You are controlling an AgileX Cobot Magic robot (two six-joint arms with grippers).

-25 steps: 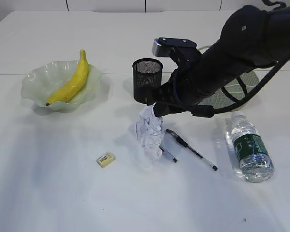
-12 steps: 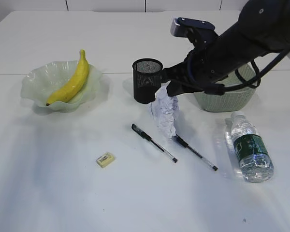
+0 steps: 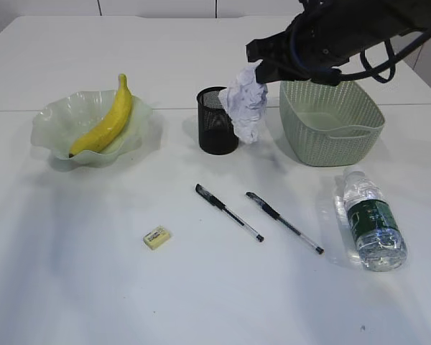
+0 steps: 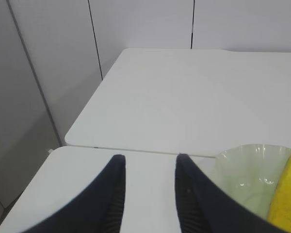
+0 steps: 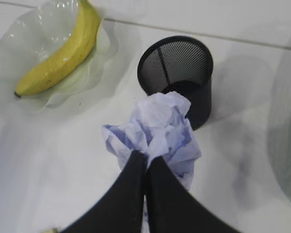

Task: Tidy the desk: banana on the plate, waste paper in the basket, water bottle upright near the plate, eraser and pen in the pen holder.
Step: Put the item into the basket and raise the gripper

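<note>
Right hand (image 5: 146, 162) pinched tight on crumpled waste paper (image 3: 246, 102), lifted between pen holder (image 3: 218, 120) and basket (image 3: 330, 133), left hand (image 4: 148, 162) partly open, empty

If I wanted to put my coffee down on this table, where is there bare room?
Bare room: the whole front strip nearer than the eraser, and the wide patch between the plate and the pens. It is crowded from the holder to the basket, where the crumpled paper hangs, and by the lying bottle.
</note>
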